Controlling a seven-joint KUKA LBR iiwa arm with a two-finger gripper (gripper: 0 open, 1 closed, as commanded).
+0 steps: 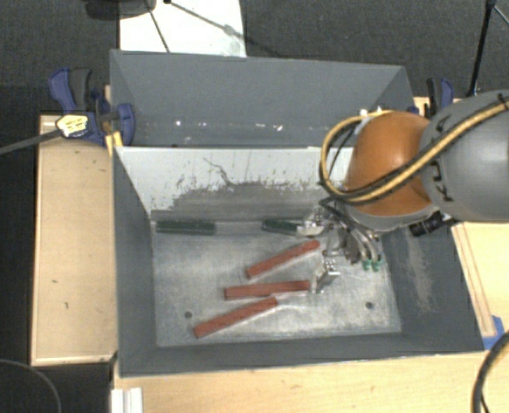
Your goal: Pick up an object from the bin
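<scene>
My gripper [316, 255] is low in the right half of the bin, under the orange wrist cover. Its fingers stand open, one fingertip [309, 228] toward the back wall and the other [322, 280] toward the front. The right end of a red-brown flat stick [280, 261], lying slanted, sits between them without being clamped. A second red-brown stick [265, 291] lies just in front, its right end close to the front fingertip. A third red-brown stick [235, 316] lies further to the front left.
Two dark green sticks lie along the foot of the back wall, one at the left [185, 227] and one [280, 226] close beside the rear fingertip. The arm and its cables cover the bin's right back corner.
</scene>
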